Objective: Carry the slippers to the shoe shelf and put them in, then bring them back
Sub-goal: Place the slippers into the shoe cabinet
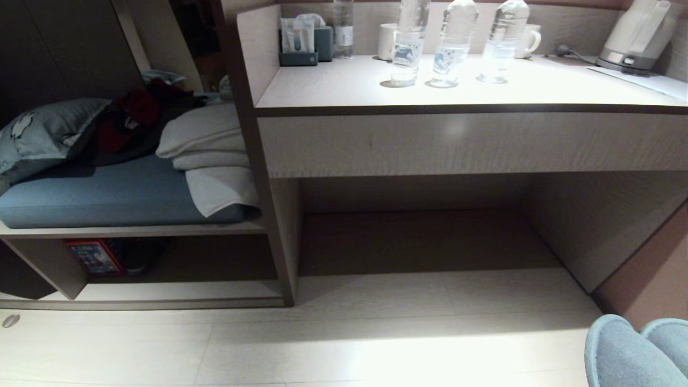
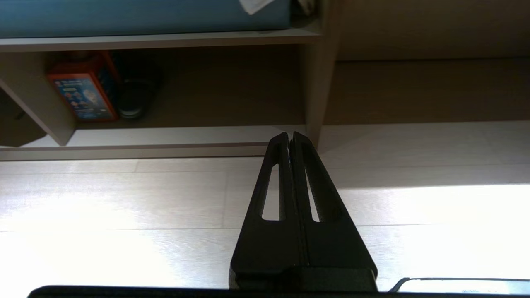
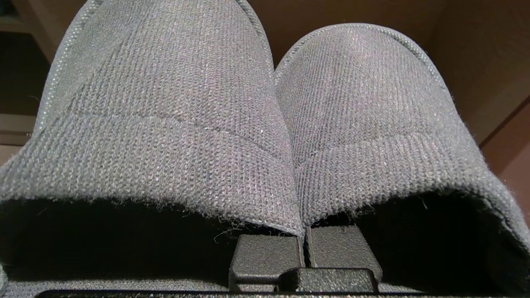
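Observation:
The slippers (image 3: 273, 120), grey-blue knitted fabric with a paler rim, fill the right wrist view side by side, toes pointing away. My right gripper (image 3: 303, 238) is shut on their touching inner edges, one finger inside each slipper. In the head view their toes (image 1: 639, 352) show at the bottom right corner, above the floor. The shoe shelf (image 1: 177, 290) is the low pale-wood cubby under the blue cushion at the left, with a slanted support (image 1: 45, 266). My left gripper (image 2: 290, 138) hangs shut and empty above the floor, facing the shoe shelf (image 2: 186, 134).
A red and blue box (image 1: 94, 257) and a dark object (image 2: 134, 99) sit in the cubby's left part. Pillows and folded linen (image 1: 207, 145) lie on the blue cushion (image 1: 107, 196). The desk (image 1: 457, 134) with bottles, mugs and a kettle (image 1: 637, 35) stands ahead, its knee recess beneath.

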You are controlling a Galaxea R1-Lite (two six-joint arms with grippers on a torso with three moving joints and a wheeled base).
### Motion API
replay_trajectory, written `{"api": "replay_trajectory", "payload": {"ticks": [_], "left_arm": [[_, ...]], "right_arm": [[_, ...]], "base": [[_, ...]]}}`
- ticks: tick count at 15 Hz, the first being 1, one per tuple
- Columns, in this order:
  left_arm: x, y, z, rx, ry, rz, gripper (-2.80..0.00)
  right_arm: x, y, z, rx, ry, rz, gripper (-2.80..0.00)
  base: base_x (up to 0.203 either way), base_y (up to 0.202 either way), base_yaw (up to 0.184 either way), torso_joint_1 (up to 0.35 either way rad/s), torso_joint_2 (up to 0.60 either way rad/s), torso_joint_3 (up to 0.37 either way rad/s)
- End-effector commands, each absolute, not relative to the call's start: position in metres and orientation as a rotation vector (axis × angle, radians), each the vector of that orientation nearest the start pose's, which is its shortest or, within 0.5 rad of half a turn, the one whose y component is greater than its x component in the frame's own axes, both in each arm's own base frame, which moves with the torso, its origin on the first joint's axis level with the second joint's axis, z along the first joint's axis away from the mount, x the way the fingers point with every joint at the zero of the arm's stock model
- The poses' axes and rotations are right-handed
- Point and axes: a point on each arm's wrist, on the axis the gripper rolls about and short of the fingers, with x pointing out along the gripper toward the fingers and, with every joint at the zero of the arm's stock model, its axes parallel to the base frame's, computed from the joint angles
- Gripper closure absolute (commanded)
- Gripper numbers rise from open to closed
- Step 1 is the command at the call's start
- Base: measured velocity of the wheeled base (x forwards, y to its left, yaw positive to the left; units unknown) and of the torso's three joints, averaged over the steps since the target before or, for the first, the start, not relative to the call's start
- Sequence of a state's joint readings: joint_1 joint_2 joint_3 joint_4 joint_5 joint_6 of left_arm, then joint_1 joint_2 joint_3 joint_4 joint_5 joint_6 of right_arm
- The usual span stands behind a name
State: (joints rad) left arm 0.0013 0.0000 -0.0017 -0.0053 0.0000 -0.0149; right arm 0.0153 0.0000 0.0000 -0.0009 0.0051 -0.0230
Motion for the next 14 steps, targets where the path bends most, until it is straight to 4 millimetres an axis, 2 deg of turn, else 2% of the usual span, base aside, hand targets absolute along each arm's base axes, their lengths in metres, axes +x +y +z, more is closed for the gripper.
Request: {"api": "replay_trajectory", "payload": {"ticks": [1,14], "left_arm": [[-0.0228,0.0,0.0766,-0.015,-0.006,0.001,0.0],[-0.0228,0.0,0.0766,-0.015,-0.006,0.001,0.0]], "right_arm": [[-0.0226,-0.0002,0.0752,-0.023,0.001,0.02,0.0],[-0.0226,-0.0002,0.0752,-0.023,0.001,0.02,0.0]], "base": [[0.0,0.196,-0.001,-0.002,0.0,0.007],[0.0,0.195,-0.001,0.003,0.0,0.003]]}}
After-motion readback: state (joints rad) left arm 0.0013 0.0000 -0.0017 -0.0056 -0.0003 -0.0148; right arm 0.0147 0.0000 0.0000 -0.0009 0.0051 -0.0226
